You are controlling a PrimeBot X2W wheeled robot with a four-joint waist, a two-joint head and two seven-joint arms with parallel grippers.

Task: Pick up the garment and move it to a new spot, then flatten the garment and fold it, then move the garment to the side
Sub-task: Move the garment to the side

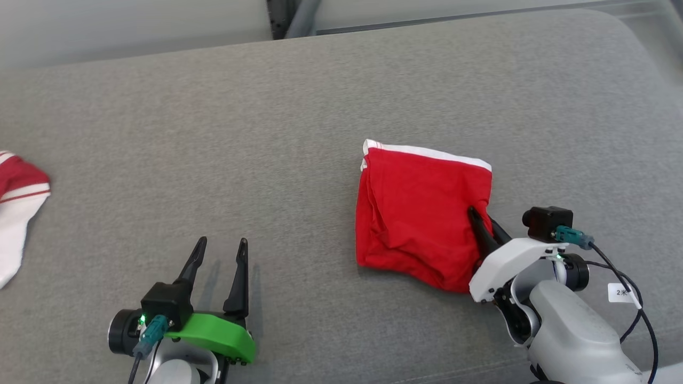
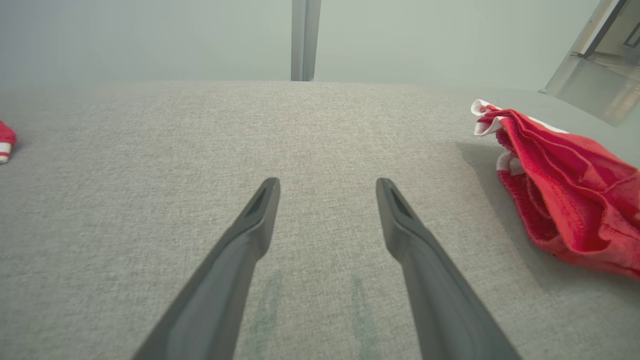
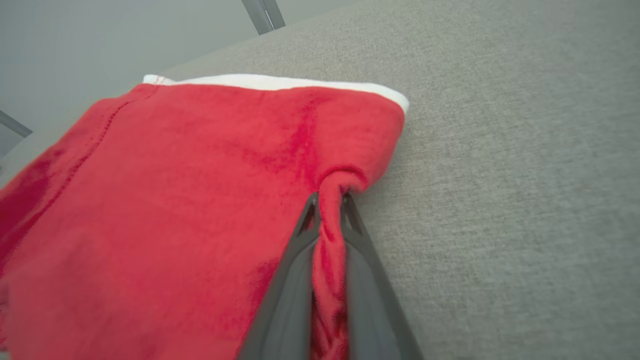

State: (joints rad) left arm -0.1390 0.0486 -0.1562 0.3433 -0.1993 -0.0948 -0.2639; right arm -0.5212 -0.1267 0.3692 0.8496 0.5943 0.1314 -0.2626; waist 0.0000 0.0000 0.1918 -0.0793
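Right gripper (image 1: 476,214) clamped on folded red garment (image 1: 421,213) toward cushion's (image 1: 267,133) right edge; left gripper (image 1: 221,246) spread, empty. Probably best slid slowly, keeping folds together.

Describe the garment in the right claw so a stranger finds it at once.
On the grey cushion, look right of the middle. The red garment has a white band on its far edge, and the right claw pinches its edge; the other cloth, at the left edge, is striped red and white.
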